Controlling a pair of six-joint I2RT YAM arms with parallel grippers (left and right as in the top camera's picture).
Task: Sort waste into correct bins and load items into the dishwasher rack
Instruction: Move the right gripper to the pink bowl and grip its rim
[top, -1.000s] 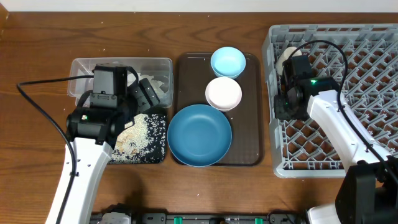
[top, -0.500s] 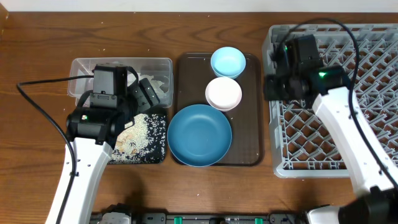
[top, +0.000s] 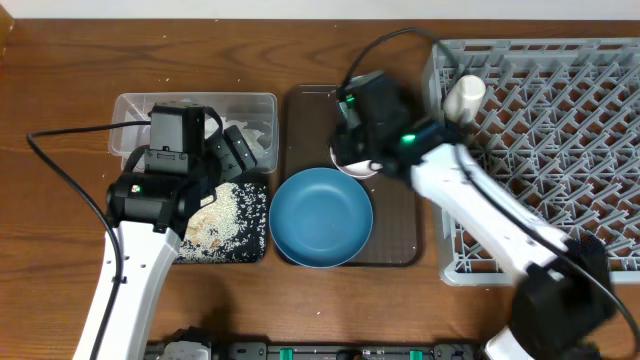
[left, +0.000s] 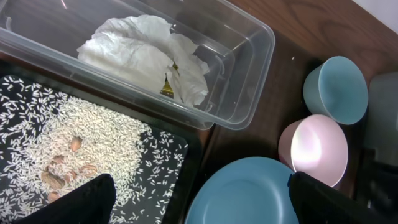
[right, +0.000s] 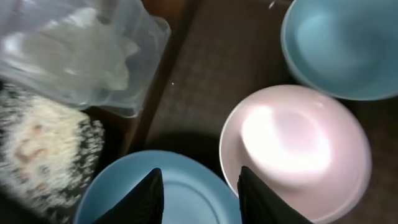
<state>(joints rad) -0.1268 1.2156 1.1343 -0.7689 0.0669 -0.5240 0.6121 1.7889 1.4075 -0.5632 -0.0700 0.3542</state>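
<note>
My right gripper (top: 348, 152) (right: 202, 199) hangs open and empty over the brown tray, between the large deep-blue bowl (top: 320, 217) (right: 161, 193) and the white pink-rimmed bowl (right: 295, 152). The light-blue bowl (right: 339, 46) sits just beyond them. A white cup (top: 466, 95) stands in the far-left corner of the grey dishwasher rack (top: 560, 150). My left gripper (top: 232, 155) (left: 199, 205) is wide open above the near edge of the clear tub, by the black tray (left: 180, 162) of rice (left: 81, 149). The clear tub (left: 249, 74) holds crumpled tissue (left: 149, 56) and a bit of yellow wrapper (left: 166, 90).
The dark brown serving tray (top: 405, 230) carries all three bowls between the bins and the rack. My right arm (top: 470, 200) stretches across the tray's right side and the rack's left wall. Bare wooden table (top: 60, 120) lies left of the tub.
My right arm has swung left from the rack corner to above the bowls, its jaws widening. The white cup now shows alone in the rack. The left arm has not moved.
</note>
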